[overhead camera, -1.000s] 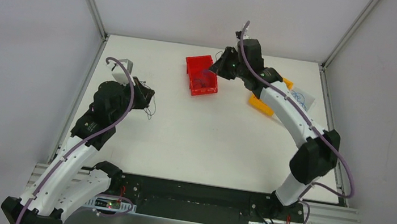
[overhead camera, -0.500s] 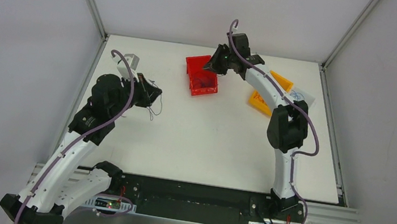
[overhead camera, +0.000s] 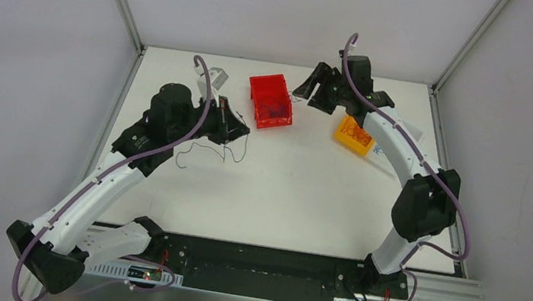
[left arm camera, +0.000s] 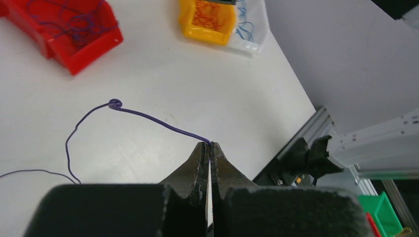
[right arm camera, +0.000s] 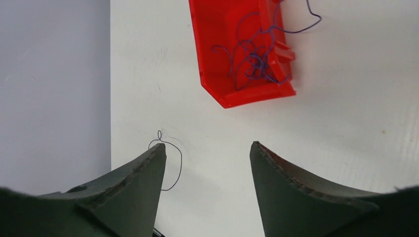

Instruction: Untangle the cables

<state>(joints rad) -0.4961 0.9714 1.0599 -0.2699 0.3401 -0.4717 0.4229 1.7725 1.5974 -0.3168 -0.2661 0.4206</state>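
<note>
**Holding one strand free while the tangle sits nearer the right arm**

We have the left gripper (left arm camera: 210, 144) pinched fully closed on one end of a single purple cable (left arm camera: 148, 117), raised above the bench left of centre. From the jaws the strand runs out ahead toward the far edge, ends in a small curl, and a thinner length doubles back to trail on the bench below. Its long axis therefore points roughly at the red bin (overhead camera: 268, 83), which stands near the middle of the far edge.

We judge that the rest of the work lies in that bin, where a knot of purple cables (right arm camera: 249, 61) is heaped, one strand spilling over its wall. The right gripper (right arm camera: 207, 148) hovers just beside the bin on its right-hand side, jaws spread wide and holding nothing, and it is the nearer arm to the knot. The bin's length lies ahead of those jaws, so the reach is forward and down.

A yellow bin (overhead camera: 343, 139) stands toward the far right corner, well clear of both strands.
</note>
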